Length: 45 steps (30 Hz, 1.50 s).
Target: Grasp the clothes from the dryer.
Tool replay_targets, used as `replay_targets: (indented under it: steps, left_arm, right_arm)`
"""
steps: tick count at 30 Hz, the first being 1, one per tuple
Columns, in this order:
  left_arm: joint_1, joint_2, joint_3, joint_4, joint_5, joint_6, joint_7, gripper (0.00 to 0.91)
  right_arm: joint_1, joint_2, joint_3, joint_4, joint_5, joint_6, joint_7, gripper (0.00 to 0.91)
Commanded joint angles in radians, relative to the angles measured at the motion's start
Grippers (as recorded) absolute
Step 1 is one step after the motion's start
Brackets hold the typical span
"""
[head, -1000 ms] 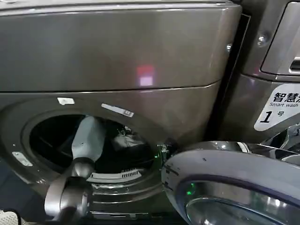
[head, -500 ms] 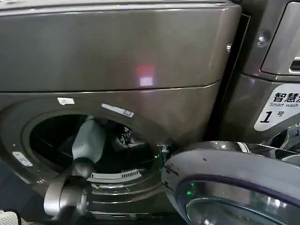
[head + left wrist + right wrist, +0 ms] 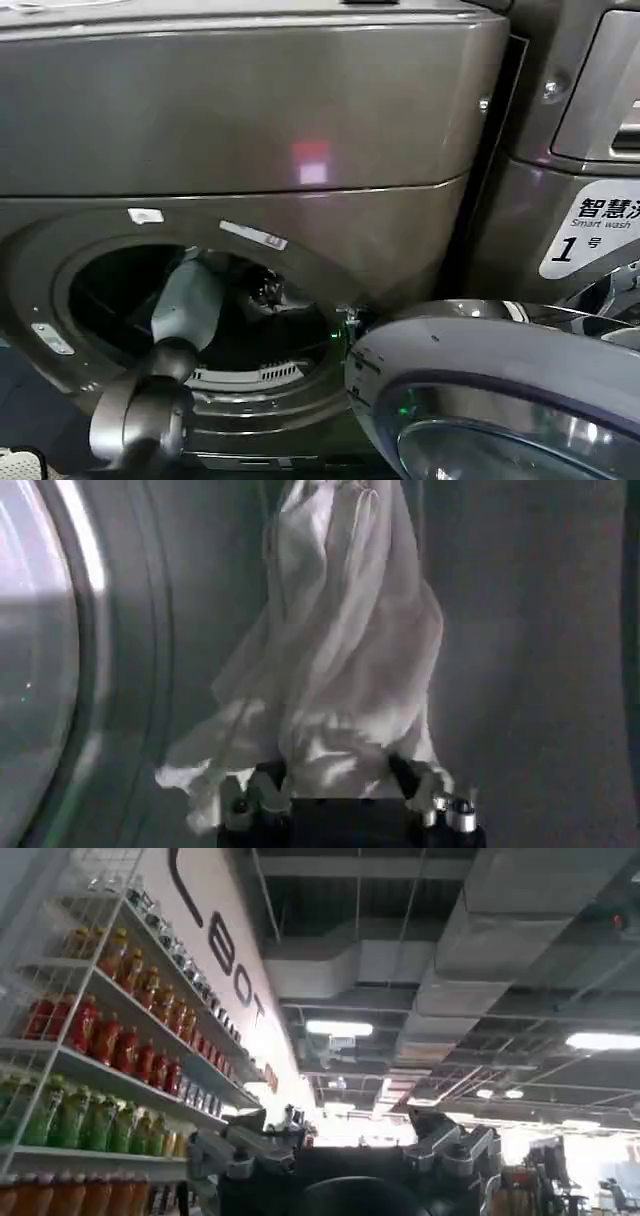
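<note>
Head view: left arm reaches through the round porthole of the dryer; the left pincer sits deep inside the drum, past the door rim. A pale scrap of the clothes shows just beside it. The glass door hangs swung out, well to the pincer's right.

Left wrist view: left pincer is pinching the clothes; both fingers press into the bunched white fabric, which hangs from the jaws as one bundle against the grey drum wall.

Right wrist view: right pincer points up toward the ceiling, beside a shelf of bottles, parked well away from the dryer; its fingers stand apart with nothing between them.

Judgement: grasp appears made. Left to do: draw the bundle out through the porthole, clear of the rim.
</note>
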Motion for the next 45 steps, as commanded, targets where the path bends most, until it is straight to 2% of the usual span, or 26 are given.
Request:
replay_targets:
  steps: [1,6,11,15,19,24,27,30,32,37,45]
  left_arm:
    - [0.020,-0.001,0.004,-0.030,-0.024,0.026,-0.004,0.000]
    - [0.030,0.007,0.011,-0.078,-0.076,0.023,-0.006,0.000]
    - [0.048,0.016,0.013,-0.140,-0.206,0.037,-0.061,0.000]
    - [0.046,0.003,-0.002,-0.187,-0.433,0.057,-0.328,0.000]
    - [0.055,-0.012,-0.020,-0.258,-0.518,0.085,-0.552,0.000]
    - [0.107,-0.036,-0.018,-0.393,-0.691,0.184,-0.728,0.000]
    - [0.117,-0.055,-0.017,-0.416,-0.791,0.215,-0.844,0.000]
    - [0.118,-0.066,-0.017,-0.432,-0.899,0.236,-0.931,0.000]
    - [0.117,-0.071,-0.016,-0.444,-0.954,0.238,-0.984,0.000]
    - [0.118,-0.086,-0.012,-0.481,-1.080,0.236,-1.111,0.000]
    - [0.107,-0.089,-0.015,-0.474,-1.130,0.259,-1.142,0.000]
  right_arm:
    - [0.003,0.002,0.000,-0.002,0.003,-0.001,0.000,0.907]
    - [0.002,0.006,-0.001,-0.002,0.004,0.001,0.000,0.907]
    - [0.006,0.007,-0.005,0.002,0.004,0.000,-0.002,0.907]
    - [0.007,0.009,-0.011,0.024,0.038,-0.014,-0.004,0.907]
    - [0.014,0.004,-0.015,0.033,0.041,-0.008,0.008,0.907]
    - [0.023,0.009,-0.025,0.060,0.043,-0.006,0.011,0.907]
    - [0.023,0.016,-0.018,0.100,0.061,-0.052,0.014,0.907]
    - [0.018,0.013,-0.023,0.108,0.084,-0.060,0.041,0.907]
    - [0.015,0.012,-0.031,0.087,0.078,0.007,0.027,0.907]
    - [0.018,0.012,-0.031,0.091,0.062,0.007,0.017,0.907]
    - [0.013,0.022,-0.039,0.100,0.059,0.005,0.018,0.907]
